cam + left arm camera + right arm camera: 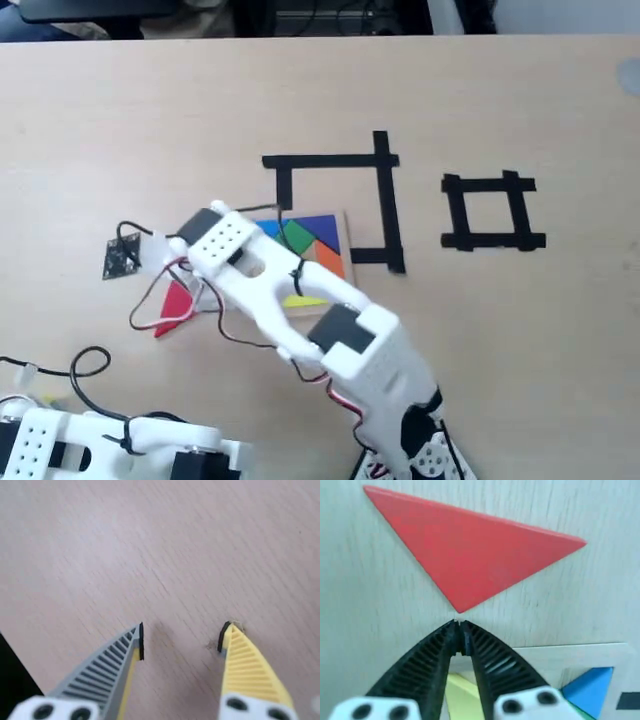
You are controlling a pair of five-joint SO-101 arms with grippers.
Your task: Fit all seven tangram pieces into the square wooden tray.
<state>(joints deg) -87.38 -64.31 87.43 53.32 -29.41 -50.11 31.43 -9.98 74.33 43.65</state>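
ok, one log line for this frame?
right gripper: shut, tip beside red triangle corner | red triangle: on table, outside tray | left gripper: open over bare table

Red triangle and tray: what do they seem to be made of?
Red triangle: likely painted wood, with a matte, even red face and crisp edges; plastic is possible. Tray: pale unpainted wood, judging by its light bare rim.

White arms point(262, 283), ribbed yellow-grey left gripper point(181, 640)
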